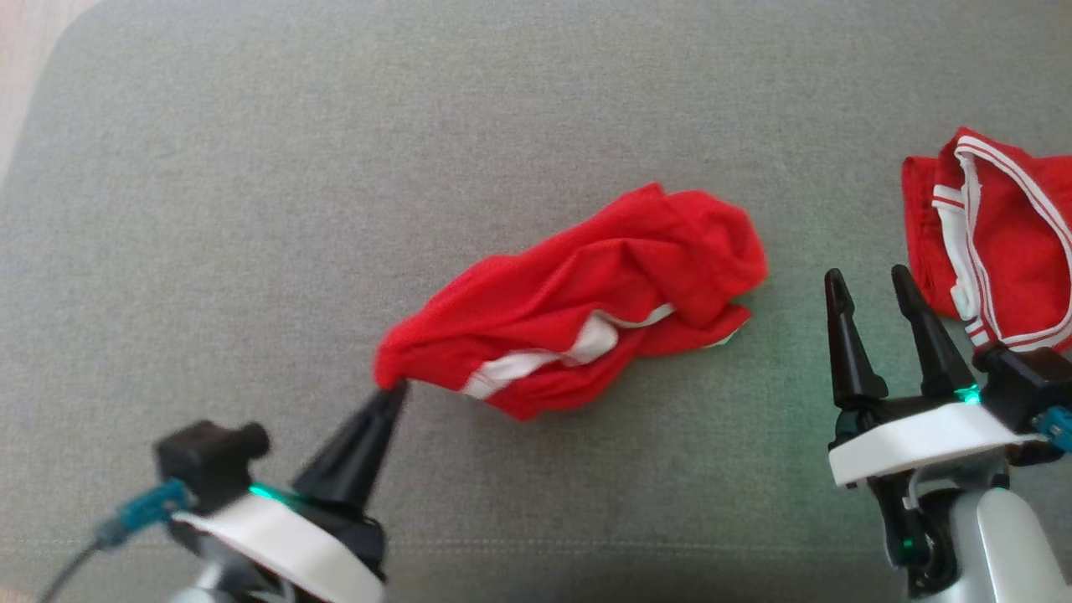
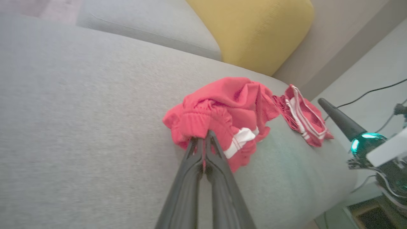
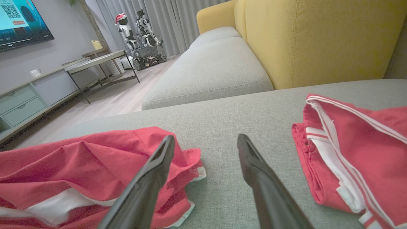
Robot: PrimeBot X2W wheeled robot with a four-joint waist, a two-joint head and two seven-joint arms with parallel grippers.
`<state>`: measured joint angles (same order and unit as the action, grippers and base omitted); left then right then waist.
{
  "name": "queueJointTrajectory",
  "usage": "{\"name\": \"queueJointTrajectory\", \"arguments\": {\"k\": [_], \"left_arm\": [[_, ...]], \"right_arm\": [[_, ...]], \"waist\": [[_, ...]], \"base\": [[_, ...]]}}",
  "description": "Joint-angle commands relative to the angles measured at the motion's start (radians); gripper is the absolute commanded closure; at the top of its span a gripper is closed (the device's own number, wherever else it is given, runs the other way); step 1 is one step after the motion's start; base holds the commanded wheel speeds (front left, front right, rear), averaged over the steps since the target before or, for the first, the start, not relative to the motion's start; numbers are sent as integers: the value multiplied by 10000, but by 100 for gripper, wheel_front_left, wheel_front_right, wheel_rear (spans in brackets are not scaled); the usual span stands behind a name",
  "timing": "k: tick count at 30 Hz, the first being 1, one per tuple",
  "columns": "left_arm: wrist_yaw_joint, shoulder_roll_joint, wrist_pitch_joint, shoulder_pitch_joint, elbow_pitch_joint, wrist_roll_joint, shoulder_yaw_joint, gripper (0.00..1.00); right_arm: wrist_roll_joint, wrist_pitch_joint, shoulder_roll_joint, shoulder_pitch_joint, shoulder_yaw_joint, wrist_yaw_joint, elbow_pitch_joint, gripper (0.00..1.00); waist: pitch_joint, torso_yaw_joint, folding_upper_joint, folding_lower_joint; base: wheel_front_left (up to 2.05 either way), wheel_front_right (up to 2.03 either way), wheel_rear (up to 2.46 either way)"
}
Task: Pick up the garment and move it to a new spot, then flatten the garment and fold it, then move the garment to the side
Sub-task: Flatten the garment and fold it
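Screen [image 3: 24,30]: you get a QR code [image 3: 10,10] at its top left.
Caption [image 3: 19,23] beneath: too blurred for you to read.

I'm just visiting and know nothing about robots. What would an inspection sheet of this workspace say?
Surface: grey sofa cushion.
Job's things: red garment, crumpled mid-cushion.
Clutter: second red garment, white-trimmed, at the robot's right.
Grippers: left gripper, fingers shut on the garment's edge; right gripper, fingers open, holding nothing.
Cables: blue-plugged cable at the left wrist; black cable beyond the sofa.
Surroundings: yellow backrest, television, another robot, curtains.
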<state>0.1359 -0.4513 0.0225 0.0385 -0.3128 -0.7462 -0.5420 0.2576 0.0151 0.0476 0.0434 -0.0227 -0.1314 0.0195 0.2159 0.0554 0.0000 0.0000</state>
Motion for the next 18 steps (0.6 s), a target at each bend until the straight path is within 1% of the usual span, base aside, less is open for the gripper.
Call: {"name": "queueJointTrajectory", "arguments": {"k": [1, 3, 7, 9, 12, 18], "left_arm": [[129, -428, -87, -375, -568, 129, 639, 100], [220, -707, -240, -523, -704, 182, 882, 100], [177, -913, -357, -1007, -430, 205, 1152, 100], [-6, -928, -408, -1654, 303, 119, 1323, 100], [-234, -737, -449, -2267, 1316, -139, 1401, 100], [-740, -368, -486, -3306, 3971, -533, 1422, 100]], "right_arm": [[92, 3, 26, 1, -166, 7, 389, 0], [137, -9, 26, 24, -166, 7, 404, 0], [224, -30, 26, 72, -190, 7, 410, 0], [270, -36, 26, 146, -264, 7, 391, 0], [301, -47, 26, 217, -324, 7, 378, 0], [399, -95, 26, 320, -496, 7, 310, 0]], "waist": [[10, -7, 0, 0], [49, -83, 0, 0], [149, -295, 0, 0], [272, -616, 0, 0], [411, -989, 0, 0], [672, -1581, 0, 0]], "base": [[0, 0, 0], [0, 0, 0], [0, 0, 0], [0, 0, 0], [0, 0, 0], [0, 0, 0]]}}
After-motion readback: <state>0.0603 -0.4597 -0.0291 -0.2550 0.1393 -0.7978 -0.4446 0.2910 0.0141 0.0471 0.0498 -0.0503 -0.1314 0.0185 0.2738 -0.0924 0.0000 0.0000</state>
